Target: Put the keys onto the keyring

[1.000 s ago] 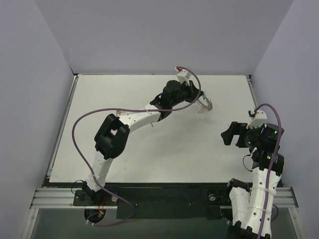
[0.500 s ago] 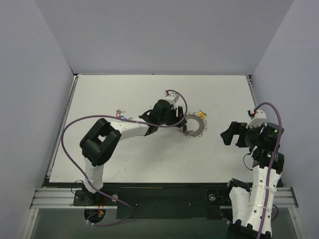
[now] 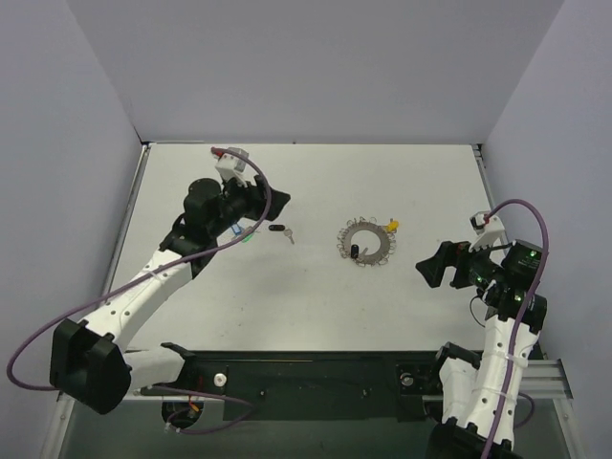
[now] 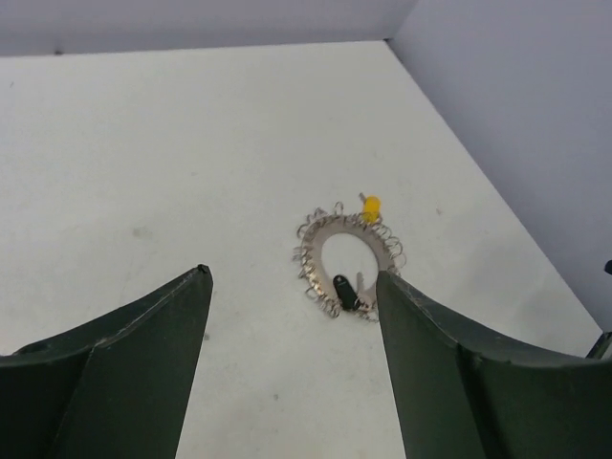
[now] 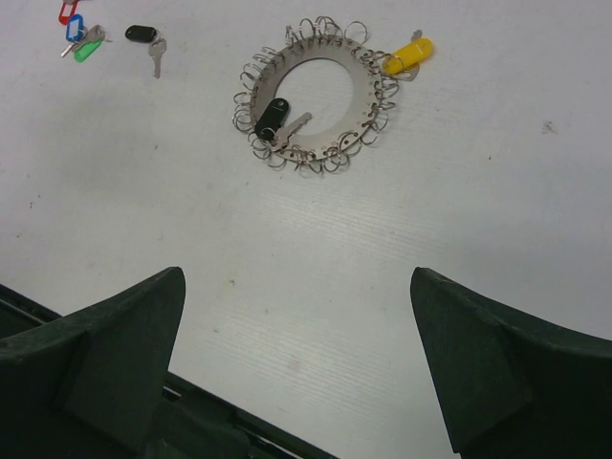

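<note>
Keyring [image 3: 382,251] lies flat on the white bench [image 3: 316,296], right of centre in the top view; a silver loop fringed with small rings, nothing gripping it. In the left wrist view the keyring [image 4: 376,251] sits mid-frame, ahead of the fingers; in the right wrist view the keyring [image 5: 366,96] is upper centre.

Yellow-tagged key [image 3: 392,226] touches the fringe at the ring's upper right edge; also seen at [image 4: 370,204] and [image 5: 409,53]; cannot tell if it is threaded on. Black-tagged key [image 3: 354,251] lies over the ring's lower left band, its blade pointing into the ring's open middle; hooked or only resting, cannot tell.

Second black-tagged key [image 3: 278,229] lies loose on the bench left of the ring, well apart from it; upper left in the right wrist view [image 5: 141,34]. Red tag [image 5: 67,11], blue tag [image 5: 74,29] and green tag [image 5: 89,48] are bunched at the far upper left of that view; in the top view they are just beside the left arm's fingers.

Left end effector [image 3: 260,203] is in the upper left of the bench, fingers spread wide with nothing between them [image 4: 293,273], pointed toward the ring. Right end effector [image 3: 426,268] is at the right side, near the ring but not touching it; fingers wide apart and holding nothing [image 5: 296,273].
</note>
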`<state>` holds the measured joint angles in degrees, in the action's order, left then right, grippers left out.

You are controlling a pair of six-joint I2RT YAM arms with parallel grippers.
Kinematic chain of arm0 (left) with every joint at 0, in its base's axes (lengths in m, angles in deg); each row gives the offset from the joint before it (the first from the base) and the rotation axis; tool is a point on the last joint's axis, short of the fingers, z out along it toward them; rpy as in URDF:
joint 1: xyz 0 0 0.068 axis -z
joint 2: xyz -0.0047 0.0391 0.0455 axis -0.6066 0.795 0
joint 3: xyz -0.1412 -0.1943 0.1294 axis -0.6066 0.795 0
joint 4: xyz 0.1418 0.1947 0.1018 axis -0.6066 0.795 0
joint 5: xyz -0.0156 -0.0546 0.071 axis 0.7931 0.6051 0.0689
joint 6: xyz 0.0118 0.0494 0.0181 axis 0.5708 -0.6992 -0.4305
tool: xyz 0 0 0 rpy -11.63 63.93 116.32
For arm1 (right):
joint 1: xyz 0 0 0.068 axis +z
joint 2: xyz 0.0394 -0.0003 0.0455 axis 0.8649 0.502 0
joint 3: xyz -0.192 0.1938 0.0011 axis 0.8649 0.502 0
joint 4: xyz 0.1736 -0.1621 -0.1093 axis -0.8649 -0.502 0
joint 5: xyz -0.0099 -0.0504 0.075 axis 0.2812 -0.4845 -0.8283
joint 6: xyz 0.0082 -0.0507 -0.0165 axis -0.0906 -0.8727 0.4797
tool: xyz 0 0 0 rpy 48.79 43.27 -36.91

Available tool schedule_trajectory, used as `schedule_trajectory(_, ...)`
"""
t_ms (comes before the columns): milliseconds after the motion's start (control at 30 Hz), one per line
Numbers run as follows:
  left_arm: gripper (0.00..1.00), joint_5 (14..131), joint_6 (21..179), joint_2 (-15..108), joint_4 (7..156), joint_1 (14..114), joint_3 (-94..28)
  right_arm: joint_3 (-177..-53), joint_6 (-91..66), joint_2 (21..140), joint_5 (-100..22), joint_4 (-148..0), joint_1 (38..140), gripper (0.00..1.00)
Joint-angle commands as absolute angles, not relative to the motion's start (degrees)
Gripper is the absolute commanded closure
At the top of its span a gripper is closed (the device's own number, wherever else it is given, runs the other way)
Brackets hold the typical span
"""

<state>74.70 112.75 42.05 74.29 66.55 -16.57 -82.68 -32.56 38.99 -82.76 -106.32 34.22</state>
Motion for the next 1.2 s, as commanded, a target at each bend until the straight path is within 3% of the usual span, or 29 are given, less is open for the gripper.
schedule_trajectory(0, 0.2, 80.3, 112.9, 34.1, 79.4, 60.6, -10.8, -81.6, -36.8, 40.3, -88.9, -108.1, 33.6, 0.02)
schedule_trajectory(133, 0.11, 79.8, 110.2, 26.7, 82.5, 57.4, -6.1, -80.9, -38.1, 41.2, -89.3, -108.1, 33.6, 0.03)
schedule_trajectory(400, 0.11, 73.5, 105.2, 14.0, 81.5, 57.6, 3.9, -81.1, -38.4, 45.1, -90.3, -108.0, 33.6, 0.02)
schedule_trajectory(533, 0.11, 76.6, 104.7, 14.3, 81.3, 57.5, 3.4, -82.1, -37.0, 45.5, -88.9, -106.8, 33.5, 0.02)
schedule_trajectory(867, 0.1, 76.8, 104.0, 14.1, 82.1, 57.6, 3.3, -87.7, -11.5, 46.0, -76.8, -97.6, 33.4, 0.01)
schedule_trajectory(1167, 0.1, 77.6, 104.4, 14.0, 81.6, 57.6, 3.5, -87.4, -0.7, 45.8, -74.2, -90.8, 33.5, 0.01)
